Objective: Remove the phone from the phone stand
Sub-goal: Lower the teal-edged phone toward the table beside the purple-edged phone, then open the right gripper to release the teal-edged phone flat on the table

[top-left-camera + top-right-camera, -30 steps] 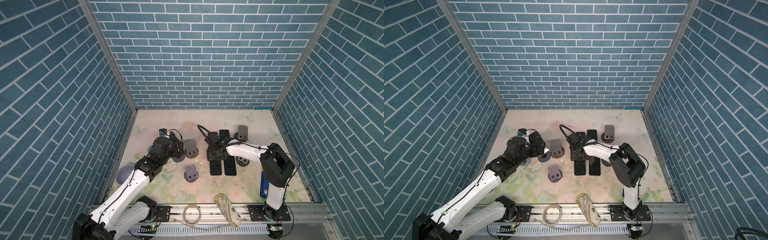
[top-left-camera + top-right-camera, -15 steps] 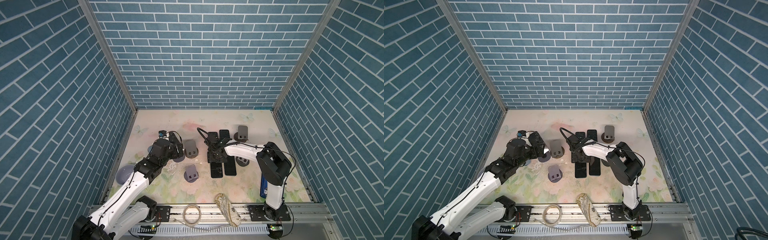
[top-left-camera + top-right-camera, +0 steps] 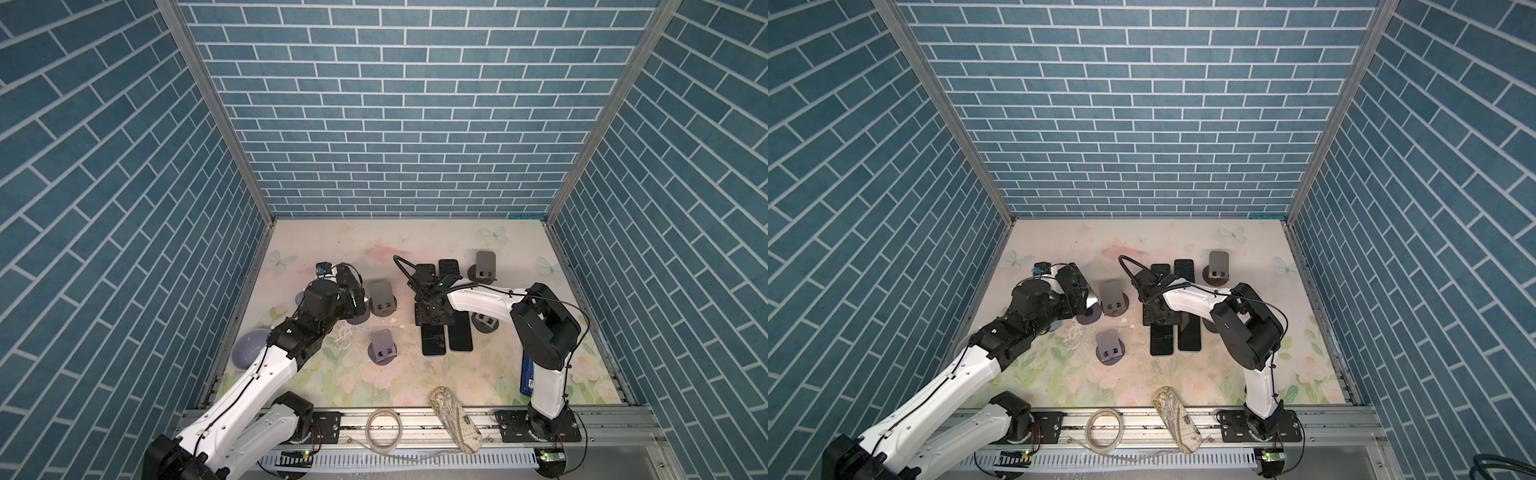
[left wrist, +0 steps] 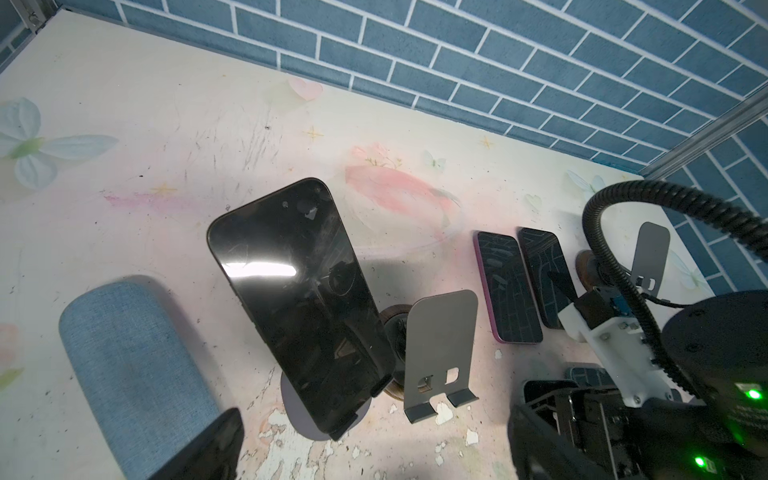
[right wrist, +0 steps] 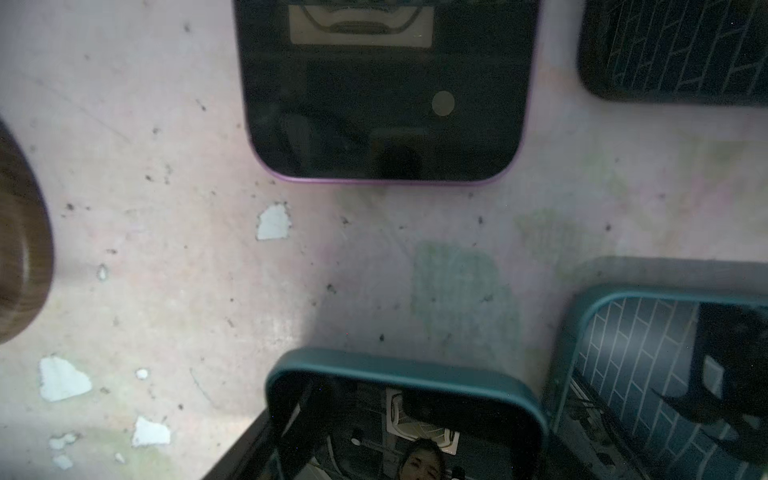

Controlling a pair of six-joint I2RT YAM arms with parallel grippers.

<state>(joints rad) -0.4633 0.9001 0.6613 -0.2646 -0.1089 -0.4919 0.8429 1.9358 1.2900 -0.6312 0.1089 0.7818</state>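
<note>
Blue-brick walls (image 3: 395, 124); open-jawed left gripper (image 3: 356, 297) faces the glossy black phone (image 4: 299, 307) on its grey round-based stand (image 4: 293, 399); next, clamp its edges; right gripper (image 3: 432, 320) hold: cannot tell.

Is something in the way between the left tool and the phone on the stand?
No, nothing visible. The open left tool faces the phone on its phone stand directly. An empty stand sits beside it, not in front.

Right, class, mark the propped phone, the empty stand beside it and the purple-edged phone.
propped phone (image 4: 299, 299), left wrist view, screen.
empty stand (image 4: 441, 328), left wrist view, back plate.
purple-edged phone (image 4: 508, 291), left wrist view, screen.
</note>
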